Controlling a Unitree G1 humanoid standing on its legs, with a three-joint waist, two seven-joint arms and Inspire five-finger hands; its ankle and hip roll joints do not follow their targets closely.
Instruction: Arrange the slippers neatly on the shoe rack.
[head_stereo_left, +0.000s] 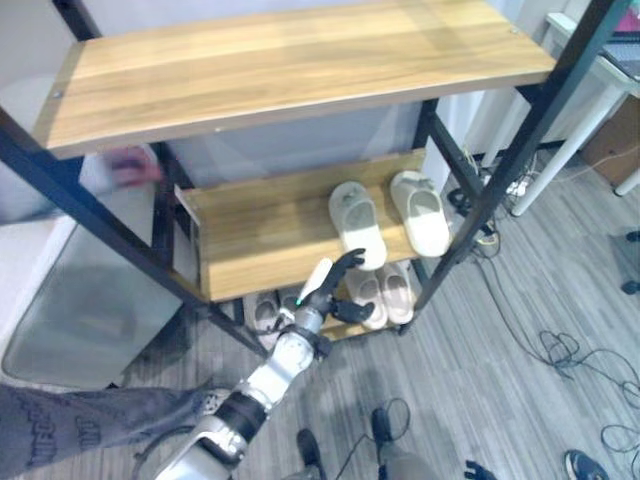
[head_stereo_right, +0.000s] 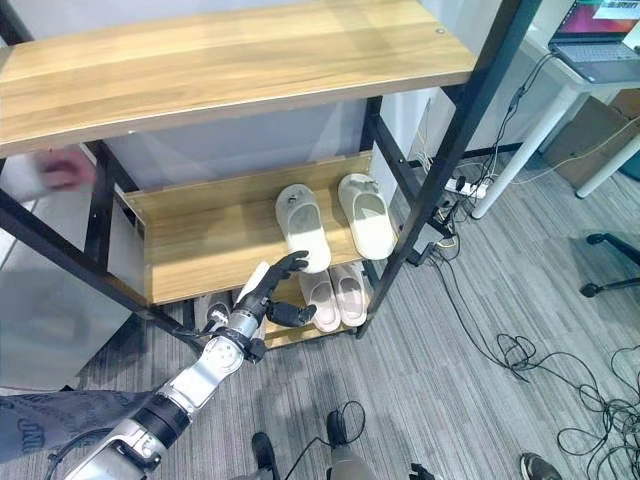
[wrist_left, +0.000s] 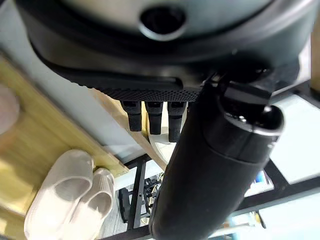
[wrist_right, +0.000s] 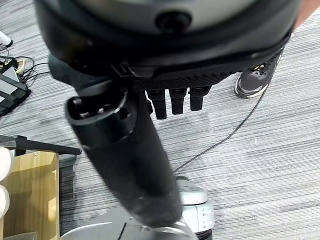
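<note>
Two white slippers (head_stereo_left: 357, 222) (head_stereo_left: 420, 212) lie side by side, a small gap apart, on the right part of the shoe rack's middle shelf (head_stereo_left: 260, 235). On the bottom shelf below them rests a pale pink pair (head_stereo_left: 385, 293), which the left wrist view shows as a pair (wrist_left: 70, 195) close together. Another light pair (head_stereo_left: 265, 310) shows partly at that shelf's left. My left hand (head_stereo_left: 325, 292) hangs open and empty at the middle shelf's front edge, its fingers just short of the nearer white slipper. My right hand (wrist_right: 175, 75) hovers open over the grey floor, holding nothing.
The wide top shelf (head_stereo_left: 300, 60) overhangs the rack, with black posts (head_stereo_left: 500, 170) at its corners. Cables and a power strip (head_stereo_right: 455, 190) lie on the floor to the right, by a white desk with a laptop (head_stereo_right: 600, 40). A person's shoe (wrist_right: 255, 82) stands near my right hand.
</note>
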